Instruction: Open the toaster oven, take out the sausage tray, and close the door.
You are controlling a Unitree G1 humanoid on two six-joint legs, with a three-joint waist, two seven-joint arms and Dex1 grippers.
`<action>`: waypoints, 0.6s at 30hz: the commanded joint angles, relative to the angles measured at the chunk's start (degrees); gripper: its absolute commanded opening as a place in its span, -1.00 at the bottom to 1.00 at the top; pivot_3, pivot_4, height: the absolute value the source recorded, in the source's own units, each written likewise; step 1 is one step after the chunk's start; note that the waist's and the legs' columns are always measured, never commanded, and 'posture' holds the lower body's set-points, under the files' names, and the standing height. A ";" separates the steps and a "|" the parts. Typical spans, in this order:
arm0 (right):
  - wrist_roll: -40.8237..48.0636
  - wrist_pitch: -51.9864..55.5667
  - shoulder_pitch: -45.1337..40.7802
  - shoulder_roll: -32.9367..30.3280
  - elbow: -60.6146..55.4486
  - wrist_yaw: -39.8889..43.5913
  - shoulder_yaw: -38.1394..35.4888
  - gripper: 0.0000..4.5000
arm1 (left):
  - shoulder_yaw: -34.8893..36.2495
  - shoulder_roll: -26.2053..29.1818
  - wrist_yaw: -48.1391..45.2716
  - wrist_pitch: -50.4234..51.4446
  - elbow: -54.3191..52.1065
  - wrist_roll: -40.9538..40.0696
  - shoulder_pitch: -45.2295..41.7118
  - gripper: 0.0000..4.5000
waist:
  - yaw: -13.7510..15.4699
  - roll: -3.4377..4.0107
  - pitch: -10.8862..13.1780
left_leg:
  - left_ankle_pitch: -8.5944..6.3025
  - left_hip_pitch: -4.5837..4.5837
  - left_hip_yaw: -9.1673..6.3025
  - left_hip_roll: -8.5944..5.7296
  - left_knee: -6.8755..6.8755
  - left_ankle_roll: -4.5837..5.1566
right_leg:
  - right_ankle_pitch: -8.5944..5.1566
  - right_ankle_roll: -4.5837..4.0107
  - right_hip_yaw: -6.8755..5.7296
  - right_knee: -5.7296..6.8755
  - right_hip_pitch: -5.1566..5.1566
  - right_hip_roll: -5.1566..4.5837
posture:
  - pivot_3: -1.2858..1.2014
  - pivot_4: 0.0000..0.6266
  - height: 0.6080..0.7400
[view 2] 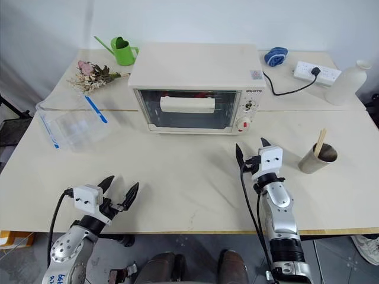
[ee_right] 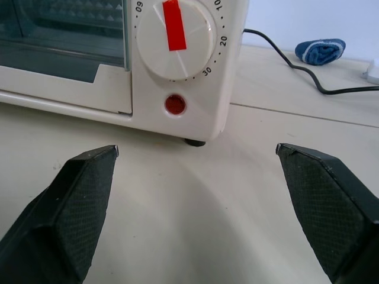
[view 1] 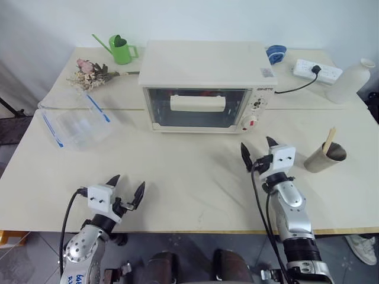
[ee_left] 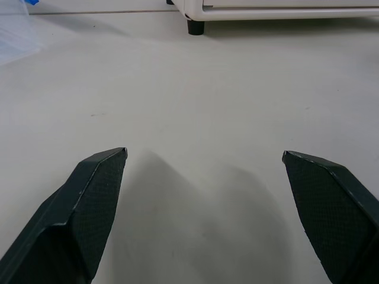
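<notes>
the toaster oven [view 1: 207, 86] sits toward the far edge of the cream table [view 1: 189, 177], about midway along it, its front facing the near edge. the door [view 1: 198, 107] is shut flat against the front, its long cream bar handle [view 1: 198, 103] lying level across the glass. behind the glass something red shows near the top of the cavity, perhaps sausages on the sausage tray, but the glare makes it hard to tell. at the oven's right end are a knob with a red stripe [ee_right: 176, 34] and a red button [ee_right: 174, 105] below it

the right gripper [view 1: 256, 151] hovers over the table just in front of the oven's right front corner, fingers spread wide with nothing between them, clear of the oven. the left gripper [view 1: 125, 189] hangs near the table's near edge toward the left, well apart from the oven, also spread wide and empty

a clear plastic box [view 1: 74, 125] with blue clips lies by the left edge, dried flowers [view 1: 92, 74] and a green watering can [view 1: 121, 49] near the far left corner. a paper cup [view 1: 324, 157] with a wooden stick stands by the right edge; a power strip [view 1: 317, 70], a white bottle [view 1: 349, 81] and a blue object [view 1: 276, 53] sit along the far right
</notes>
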 commanded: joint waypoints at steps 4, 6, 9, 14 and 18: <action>5.91 2.95 4.36 -4.17 -9.43 11.25 2.28 1.00 | 3.15 2.35 -3.91 3.02 -1.68 -7.98 -3.15 0.99 | 0.02 0.00 0.00 | 0.00 -0.06 0.02 0.00 0.00 0.00 | 0.00 0.00 0.02 0.11 -0.11 0.00 | 0.03 -0.52 1.00; 13.11 8.31 5.53 -6.26 -15.41 17.69 2.91 1.00 | 4.61 6.09 -13.12 2.77 -1.77 -14.61 -3.55 0.99 | -0.08 0.01 0.00 | 0.00 -0.10 0.05 0.01 0.00 0.00 | 0.00 0.00 0.04 0.13 -0.17 0.00 | 0.03 -0.52 1.00; 17.67 14.69 4.52 -9.47 -19.84 22.91 3.85 1.00 | 6.79 10.91 -20.16 2.60 -0.42 -19.40 -6.06 0.99 | -0.20 0.03 0.01 | -0.01 -0.09 0.17 0.07 0.03 0.00 | -0.01 -0.03 0.05 0.12 -0.21 0.01 | 0.03 -0.52 1.00; 20.80 25.30 -5.32 -13.37 -18.61 26.52 4.71 1.00 | 10.59 20.30 -29.27 9.65 5.76 -27.97 -15.28 0.99 | -0.12 0.04 0.02 | 0.00 -0.05 0.17 0.08 0.16 0.01 | -0.03 -0.07 0.06 0.26 -0.20 0.01 | 0.03 -0.52 1.00; 21.26 28.86 -16.51 -12.05 -12.03 29.17 5.63 1.00 | 11.10 24.42 -33.63 15.58 9.47 -32.36 -21.37 0.99 | -0.28 0.04 0.02 | 0.00 -0.07 0.20 0.06 0.17 0.00 | -0.03 -0.07 0.05 0.39 -0.30 -0.01 | 0.03 -0.52 1.00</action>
